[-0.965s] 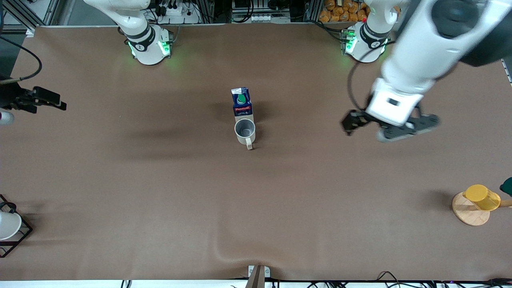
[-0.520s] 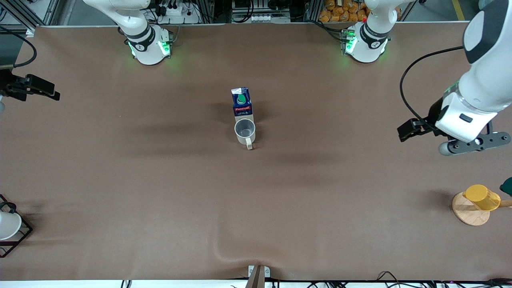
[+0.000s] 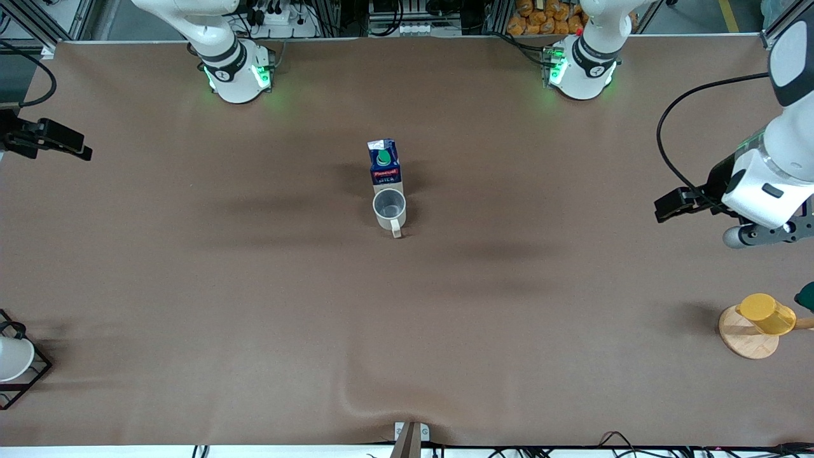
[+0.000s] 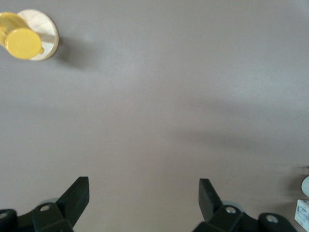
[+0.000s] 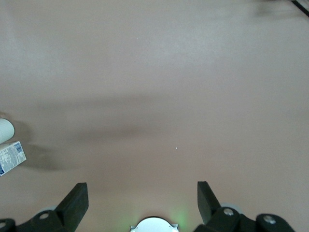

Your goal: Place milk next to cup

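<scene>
Front view is showing the left gripper [image 3: 760, 226] pulling away: over the last second it has been swinging from a spot near the table's middle out to the left arm's end, and it is now hanging over bare cloth there with nothing in it. Its fingers [image 4: 77, 193] are standing wide apart in the left wrist view. The right gripper [image 3: 48, 137] is idling at the right arm's end of the table, drifting only slightly, and its fingers [image 5: 77, 198] are likewise spread and empty.

The milk [image 3: 384, 163] is standing upright at mid-table, and the cup [image 3: 389, 208] is sitting just beside it on the side nearer the front camera, handle pointing toward that camera. I cannot tell whether they are touching. Neither has shifted during the retreat. My reading: the placement is looking complete, and both arms are clearing out.

The brown table cloth [image 3: 254, 286] is lying mostly flat, with a small ridge rising near the front edge. A yellow cup on a round wooden stand [image 3: 757, 321] is sitting at the left arm's end, and a white cup in a black wire rack [image 3: 16, 359] at the right arm's end, both well apart from the pair. Cables and shelving are running along the base side.
</scene>
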You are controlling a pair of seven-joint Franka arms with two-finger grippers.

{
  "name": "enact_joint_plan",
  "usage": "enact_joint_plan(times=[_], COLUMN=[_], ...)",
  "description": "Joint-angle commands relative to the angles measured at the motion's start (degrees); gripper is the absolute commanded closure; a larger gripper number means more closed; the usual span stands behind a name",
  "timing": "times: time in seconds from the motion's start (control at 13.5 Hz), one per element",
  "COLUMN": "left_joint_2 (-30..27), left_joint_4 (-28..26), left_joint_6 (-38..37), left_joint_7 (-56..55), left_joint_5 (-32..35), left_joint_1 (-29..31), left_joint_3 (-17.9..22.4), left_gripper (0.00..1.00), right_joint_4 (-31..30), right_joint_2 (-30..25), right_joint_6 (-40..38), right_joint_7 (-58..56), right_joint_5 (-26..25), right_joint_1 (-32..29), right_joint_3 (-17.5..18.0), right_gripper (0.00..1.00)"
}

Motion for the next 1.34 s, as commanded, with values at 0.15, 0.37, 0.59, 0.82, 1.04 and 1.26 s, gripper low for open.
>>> enact_joint_plan(times=[0.15, 0.37, 0.59, 0.82, 1.04, 1.26], left_joint_2=[-6.37, -8.84, -10.95, -10.96, -11.04, -11.13], left_joint_4=[-2.41, -5.21, -7.51, -7.42, -6.90, -6.55], left_joint_6=[-2.23, -2.32, -1.97, -2.32, -2.32, -3.11], left_joint_7=[6.50, 10.63, 10.65, 10.91, 11.97, 11.79], left_joint_5=[-4.10, -5.69, -5.78, -5.78, -5.78, -5.95], left_joint_1=[-13.26, -16.90, -20.16, -20.51, -21.30, -21.30], left_joint_3=[18.09, 23.32, 26.05, 26.49, 27.37, 27.19], left_gripper=[0.00, 0.00, 0.00, 0.00, 0.00, 0.00], right_joint_4=[1.61, 2.22, 2.92, 3.10, 3.28, 2.76], right_joint_2=[-0.58, -0.23, 0.12, 0.38, 0.91, 1.17], right_joint_6=[-0.16, -0.16, -0.42, -0.43, -0.16, 2.20], right_joint_7=[0.92, 0.92, 1.01, 0.31, 0.31, 0.31], right_joint_5=[-1.19, -1.10, -1.01, -1.01, -0.92, -0.22], right_joint_1=[-0.01, 0.07, -0.01, -0.36, -0.28, -0.37], right_joint_3=[0.17, 0.17, 0.17, 0.17, 0.17, 0.17], right_gripper=[0.00, 0.00, 0.00, 0.00, 0.00, 0.00])
